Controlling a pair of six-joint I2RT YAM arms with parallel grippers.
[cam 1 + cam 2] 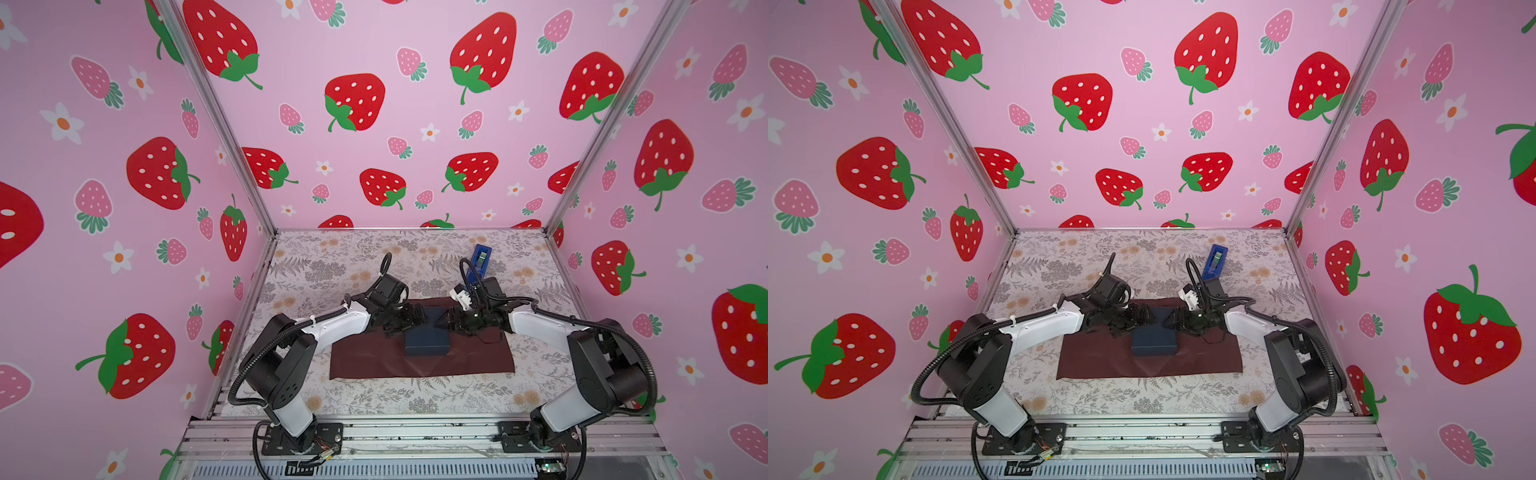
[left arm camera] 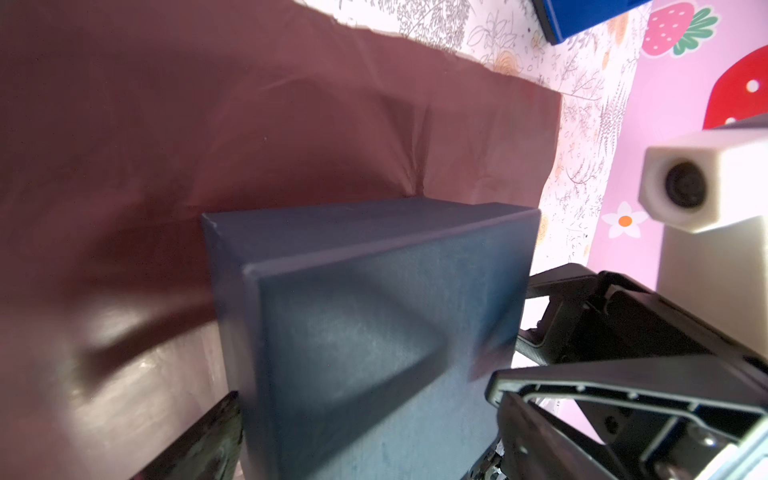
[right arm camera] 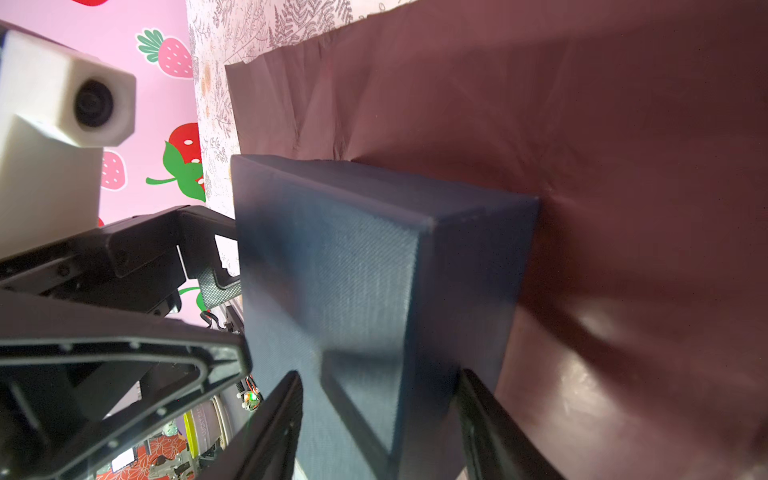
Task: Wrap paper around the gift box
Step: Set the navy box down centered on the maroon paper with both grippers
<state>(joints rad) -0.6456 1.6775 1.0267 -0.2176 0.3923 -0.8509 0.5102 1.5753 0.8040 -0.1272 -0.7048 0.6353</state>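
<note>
mia: where is the gift box (image 1: 427,340)?

ben: it sits flat in the middle of the paper (image 1: 374,357), top face up. its top looks about square, and its sides line up with the paper's edges.

mia: which way does the paper go?

ben: it lies on the counter (image 1: 332,257), dark side up. its long way runs left to right.

mia: how many things are there?

ben: one box, one paper, one blue tape holder (image 1: 481,259) standing at the back on the right, and two arms.

mia: what is in the box?

ben: it is shut, so i can't see inside.

mia: what about the left jaws?

ben: the left arm (image 1: 332,324) reaches to the box's far left corner. its jaws are spread wide and hold nothing.

mia: and the right jaws?

ben: the right arm (image 1: 540,328) reaches to the far right corner. in the right wrist view its jaws stand part way apart with an edge of the box between them. i can't tell if they pinch it.
</note>
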